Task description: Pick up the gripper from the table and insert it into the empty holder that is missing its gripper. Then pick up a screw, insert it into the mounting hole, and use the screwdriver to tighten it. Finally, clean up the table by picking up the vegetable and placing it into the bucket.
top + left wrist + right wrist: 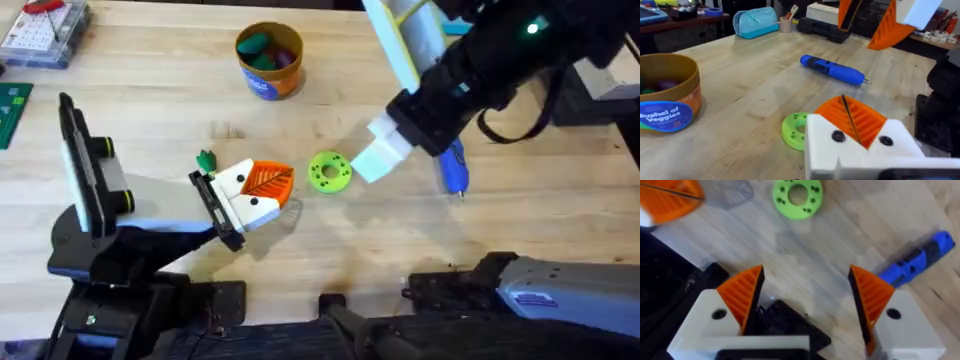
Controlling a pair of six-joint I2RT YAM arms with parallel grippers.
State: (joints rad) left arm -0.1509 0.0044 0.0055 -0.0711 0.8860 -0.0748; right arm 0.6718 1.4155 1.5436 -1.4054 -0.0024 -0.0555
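Note:
The gripper (256, 190), white blocks with an orange ribbed finger, sits in the black holder (215, 208) at the tip of the pale grey arm. My left gripper (852, 122) is shut, its orange pads meeting along a thin dark seam. My right gripper (805, 295) hangs open above bare wood between the lime-green disc (329, 170) and the blue screwdriver (454, 168), which lies flat. The dark green vegetable (206, 160) lies on the table just behind the holder. The bucket (268, 58) stands at the back with several toy pieces inside. No loose screw can be made out.
A clear parts box (45, 30) and a green board (12, 110) sit at the far left. A tall upright plate with black knobs (80, 165) stands on the left. Bare wood lies in front of the disc and screwdriver.

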